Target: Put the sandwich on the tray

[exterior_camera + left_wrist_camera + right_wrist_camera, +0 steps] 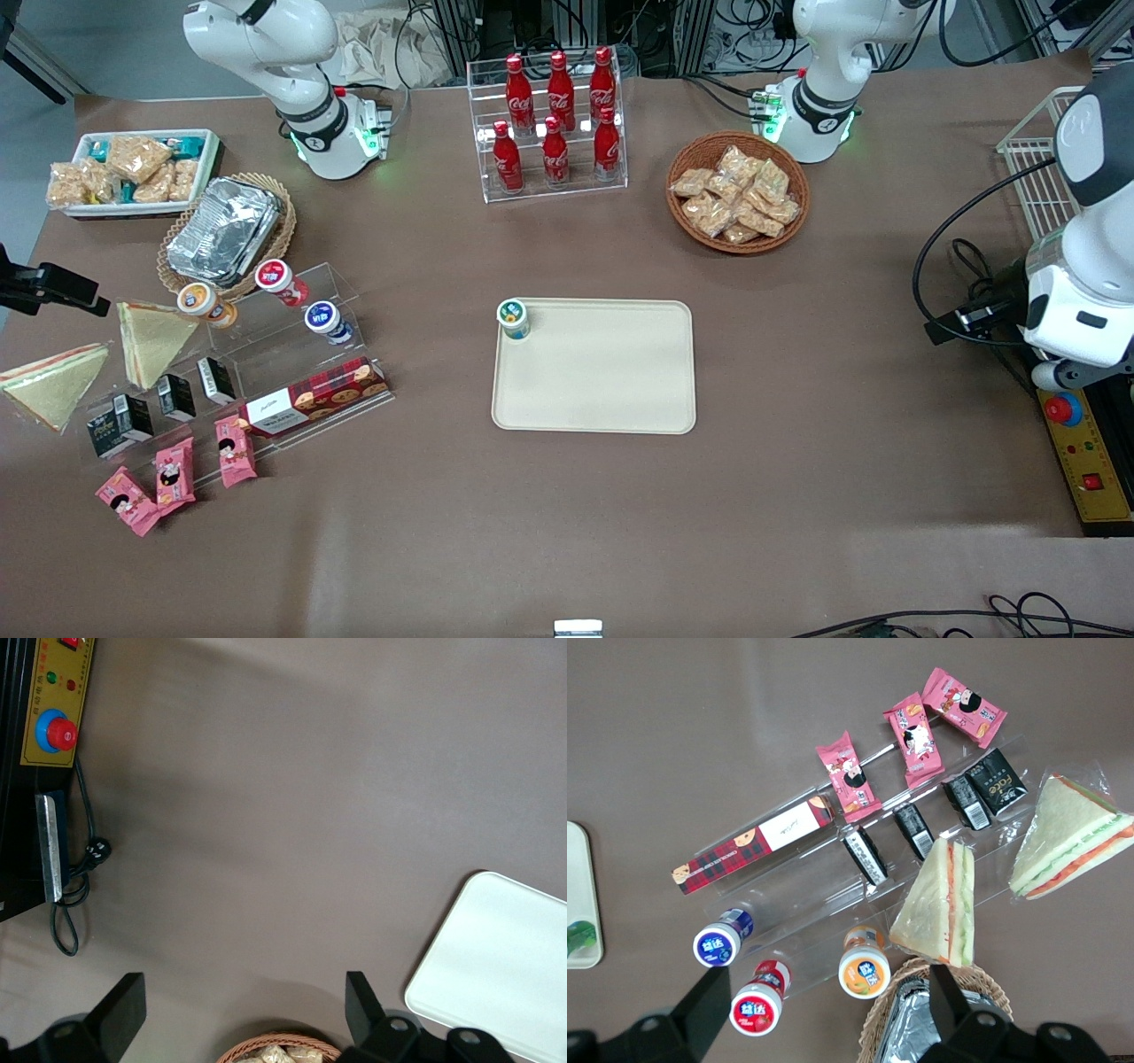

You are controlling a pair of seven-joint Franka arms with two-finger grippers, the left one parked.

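The sandwich (53,385) is a clear-wrapped wedge with a red-orange and green stripe. It lies on the table at the working arm's end, beside the clear display stand (266,354), and also shows in the right wrist view (1072,837). A plainer wedge (151,341) leans on the stand next to it (939,904). The cream tray (611,381) lies mid-table with a small green-lidded cup (513,317) in one corner. My right gripper (828,992) is open and empty, high above the stand's small bottles, apart from the sandwich. It shows as a dark shape in the front view (62,291).
A wicker basket with foil containers (226,230) is beside the stand. Pink snack packets (177,474), small black cartons (177,397) and a red biscuit box (314,397) sit on or by the stand. There is also a cola rack (554,124), a snack basket (737,190) and a white snack bin (133,173).
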